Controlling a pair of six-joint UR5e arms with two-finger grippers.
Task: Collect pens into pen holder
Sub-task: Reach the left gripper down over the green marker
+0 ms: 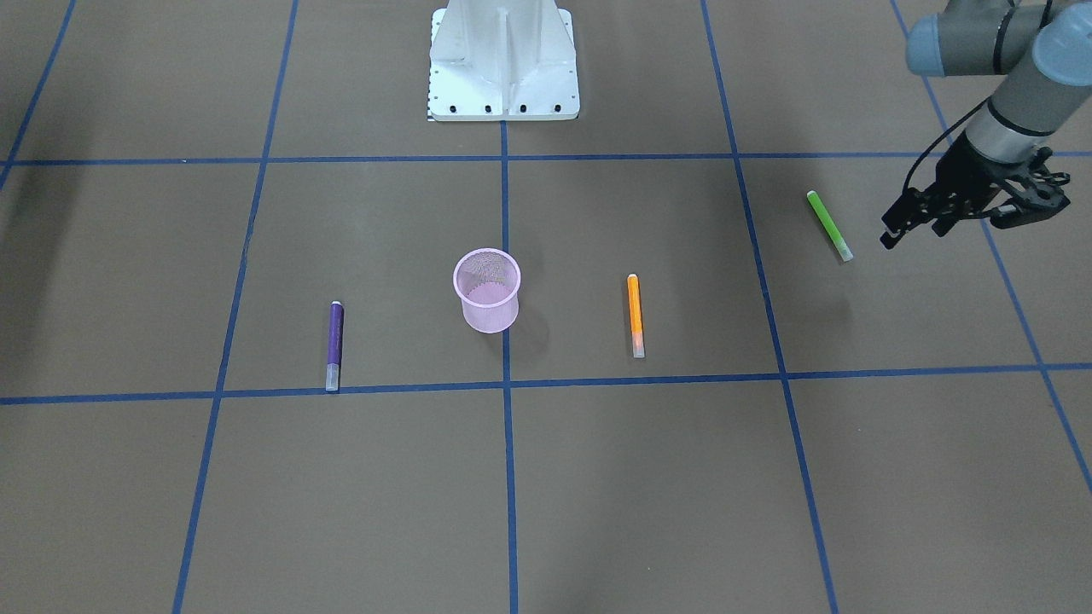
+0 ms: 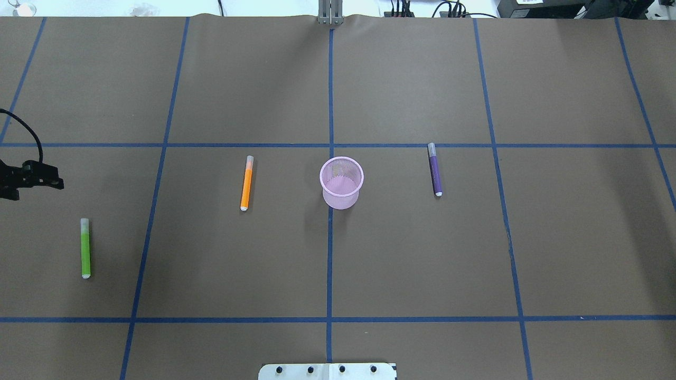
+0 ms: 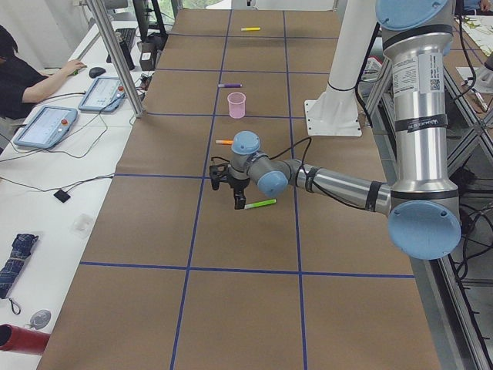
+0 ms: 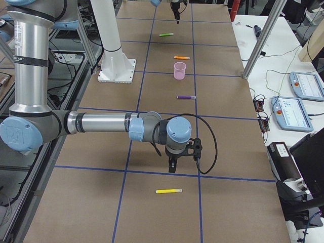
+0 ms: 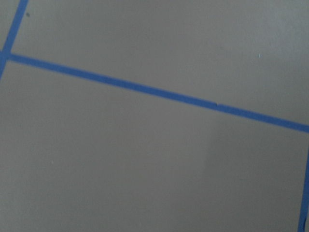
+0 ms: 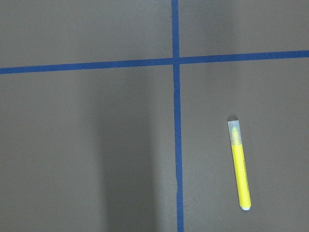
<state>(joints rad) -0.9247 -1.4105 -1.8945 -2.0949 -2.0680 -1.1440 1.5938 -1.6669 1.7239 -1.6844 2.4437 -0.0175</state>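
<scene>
Stage: start of the job, as I read it. Nothing was in the pen holder.
Holder: it stood upright on the centre line of the table.
Pens: the orange pen lay on the robot's left of the holder and the purple pen on its right. Both were flat and near the cup but not touching it. The green pen lay flat, well out to the left.
Left gripper: it hovered above the table with its fingers parted and nothing between them.
Key relation: the green pen lay inboard of the left gripper and closer to the robot's base, near but apart. Its long axis ran roughly base-to-far-edge, with the cap end away from the base.
Grasp call: you'd have wanted the jaws to close across that axis, side to side.
Nearer arm: left for green and orange, right for purple, in my judgement.
Right gripper: only the right side view caught it, and it was parted.
Extra pen: a yellow pen lay flat on the table near the right gripper, apart from it.
View gaps: the overhead and front views missed the yellow pen. The right wrist view showed it but no fingers. The left wrist view gave you only bare cover and blue tape.
</scene>
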